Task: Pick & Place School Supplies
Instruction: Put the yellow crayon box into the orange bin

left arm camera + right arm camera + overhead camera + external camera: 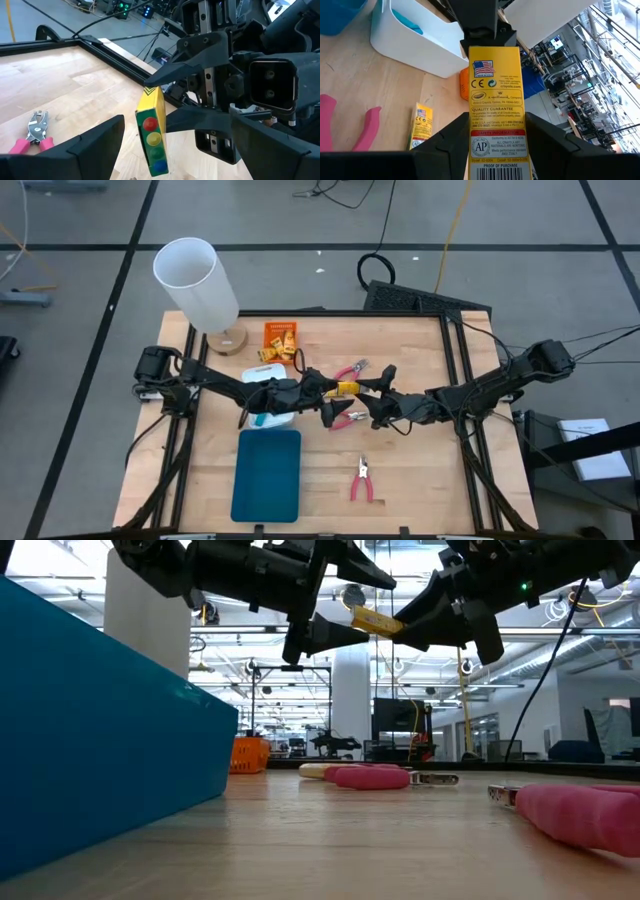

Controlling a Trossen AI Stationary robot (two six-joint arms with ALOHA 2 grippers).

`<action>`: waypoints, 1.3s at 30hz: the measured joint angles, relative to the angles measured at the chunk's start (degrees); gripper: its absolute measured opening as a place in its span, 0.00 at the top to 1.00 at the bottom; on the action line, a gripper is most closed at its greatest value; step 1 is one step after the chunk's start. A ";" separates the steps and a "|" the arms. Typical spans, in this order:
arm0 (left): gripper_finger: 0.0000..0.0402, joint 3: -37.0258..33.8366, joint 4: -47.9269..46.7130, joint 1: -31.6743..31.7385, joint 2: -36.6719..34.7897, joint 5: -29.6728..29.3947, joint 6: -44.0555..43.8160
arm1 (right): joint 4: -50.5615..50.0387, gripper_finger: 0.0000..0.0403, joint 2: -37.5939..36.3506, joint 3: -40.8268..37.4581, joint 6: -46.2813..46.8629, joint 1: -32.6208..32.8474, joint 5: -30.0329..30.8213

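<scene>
The right gripper point(352, 388) is clamped on a crayon packet point(152, 131); the left gripper point(322, 388), at nine o'clock, stands open around the packet's other end. Light, stiff cardboard, likely crushable: grip its flat faces.

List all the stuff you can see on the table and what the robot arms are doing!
Yellow cardboard crayon packet: one, held up above the table middle.
Yellow-orange packets: several, in the orange basket at the table's far side.
Loose yellow packet: one, lying flat on the wood near the white tray.
Red-handled metal pliers: three, one far, one middle, one near.
Teal deep bin: one, near left.
White tray: one, holding light-blue pieces, under the left arm.
Tall white cylinder: one, far left corner.
Wooden table: one, light brown.
Right gripper: shut on the crayon packet.
Left gripper: open around the packet's other end.
</scene>
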 joint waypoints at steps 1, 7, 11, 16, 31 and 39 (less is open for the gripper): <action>0.09 0.00 -0.02 0.00 0.00 0.00 0.02 | 0.00 0.59 0.00 0.00 0.01 0.00 0.00; 0.21 0.00 -0.09 0.00 -0.04 0.00 0.02 | 0.00 0.59 0.00 0.00 0.15 0.00 0.00; 0.34 0.00 -0.07 0.00 -0.07 0.00 0.02 | 0.00 0.59 0.00 0.00 0.16 0.00 0.00; 0.47 -0.02 -0.11 0.00 -0.07 -0.04 0.01 | 0.00 0.59 -0.02 0.00 0.17 0.00 0.00; 0.70 -0.09 -0.20 0.41 -0.07 -0.15 -1.03 | 0.02 0.59 -0.04 0.00 0.20 0.02 0.00; 0.79 -0.11 -0.22 0.48 -0.07 -0.26 -0.90 | 0.04 0.59 -0.04 0.00 0.20 0.02 -0.01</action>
